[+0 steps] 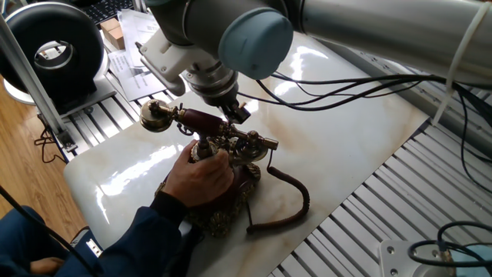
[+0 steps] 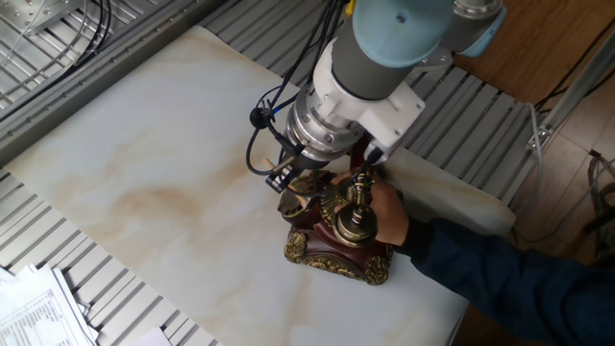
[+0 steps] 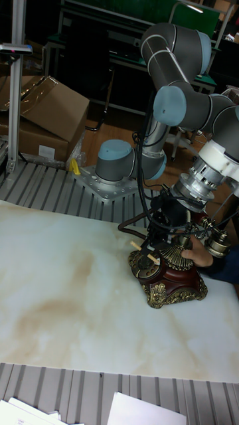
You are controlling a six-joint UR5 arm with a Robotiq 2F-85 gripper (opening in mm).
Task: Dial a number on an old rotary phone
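Observation:
The old rotary phone (image 1: 231,146) stands on the white marble tabletop (image 1: 346,146), ornate brass with a decorated square base (image 3: 174,287). Its dark red-brown handset (image 1: 201,119) rests on the cradle, and a brown cord (image 1: 286,206) curls off to the right. The phone (image 2: 338,229) is held steady from behind by a person's hand (image 1: 201,175). My gripper (image 3: 158,240) hangs low over the brass dial (image 3: 147,263), shut on a small wooden stick (image 3: 143,252) whose tip lies against the dial. In the other fixed view the gripper (image 2: 288,178) sits just above the dial.
The person's blue-sleeved arm (image 1: 123,246) reaches in from the near table edge. A black round device (image 1: 54,46) and papers (image 1: 138,35) lie off the table's far left. Black cables (image 1: 346,77) trail from my wrist. Metal slats (image 2: 96,67) border the tabletop. Cardboard boxes (image 3: 40,113) stand behind.

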